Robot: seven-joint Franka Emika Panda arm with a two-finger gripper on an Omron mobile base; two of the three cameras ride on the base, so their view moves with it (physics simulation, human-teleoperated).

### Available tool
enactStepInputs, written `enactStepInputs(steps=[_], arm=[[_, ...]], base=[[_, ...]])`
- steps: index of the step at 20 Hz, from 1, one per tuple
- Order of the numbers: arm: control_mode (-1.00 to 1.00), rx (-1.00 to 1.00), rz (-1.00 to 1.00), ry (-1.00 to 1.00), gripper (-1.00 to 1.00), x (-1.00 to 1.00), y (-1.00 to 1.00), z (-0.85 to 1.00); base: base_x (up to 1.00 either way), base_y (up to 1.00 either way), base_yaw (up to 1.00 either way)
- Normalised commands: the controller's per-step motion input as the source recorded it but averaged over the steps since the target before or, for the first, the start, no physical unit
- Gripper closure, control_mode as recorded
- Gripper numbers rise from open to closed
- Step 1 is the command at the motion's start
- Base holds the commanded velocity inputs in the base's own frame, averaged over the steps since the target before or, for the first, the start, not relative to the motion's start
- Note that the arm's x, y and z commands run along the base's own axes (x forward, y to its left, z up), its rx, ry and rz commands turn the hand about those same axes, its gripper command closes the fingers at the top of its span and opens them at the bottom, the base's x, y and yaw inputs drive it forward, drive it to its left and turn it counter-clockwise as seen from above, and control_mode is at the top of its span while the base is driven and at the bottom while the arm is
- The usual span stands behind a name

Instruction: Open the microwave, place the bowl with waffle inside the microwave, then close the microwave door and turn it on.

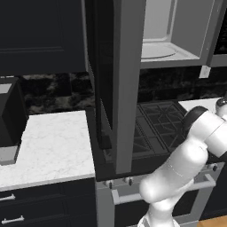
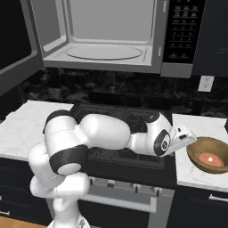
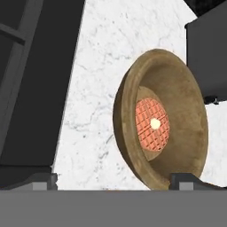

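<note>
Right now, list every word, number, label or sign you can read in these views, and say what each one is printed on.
Nothing can be read.
Microwave control panel: rows of small light marks on the dark buttons, too small and blurred to read.
Bowl, waffle, counter, wall outlet and stove: no text or labels on them.

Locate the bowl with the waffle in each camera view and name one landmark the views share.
Left base view: the bowl is not in it.
Right base view: bowl at lower right, on the white counter right of the stove.
Hand view: bowl right of centre, on the same counter.
Shared landmark: the white marble counter under the bowl.
</note>
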Motion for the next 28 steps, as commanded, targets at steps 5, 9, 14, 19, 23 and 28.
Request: enactStepInputs(steps=[5,9,14,19,23,28], arm=[[-1.00,-0.06,-0.01,0.00,-1.00,0.26,-0.30,-0.18],[-1.00,-0.02,0.00,0.00,-1.00,0.23,-0.27,-0.19],[-1.00,-0.02,0.00,0.03,-1.00,0.28,-0.38,-0.12],[-1.00,0.00,0.00,0.04,-1.00,0.17,-0.50,0.15],[-1.00,0.00,0.01,0.03,-1.00,0.01,-0.35,0.44],[-1.00,0.00,0.00,0.14,-1.00,0.12,-0.29,0.07]], base=[[0.00,0.00,0.00],[0.00,0.00,0.00],[0.00,0.00,0.00],[0.00,0.00,0.00],[0.00,0.00,0.00],[0.00,0.00,0.00]])
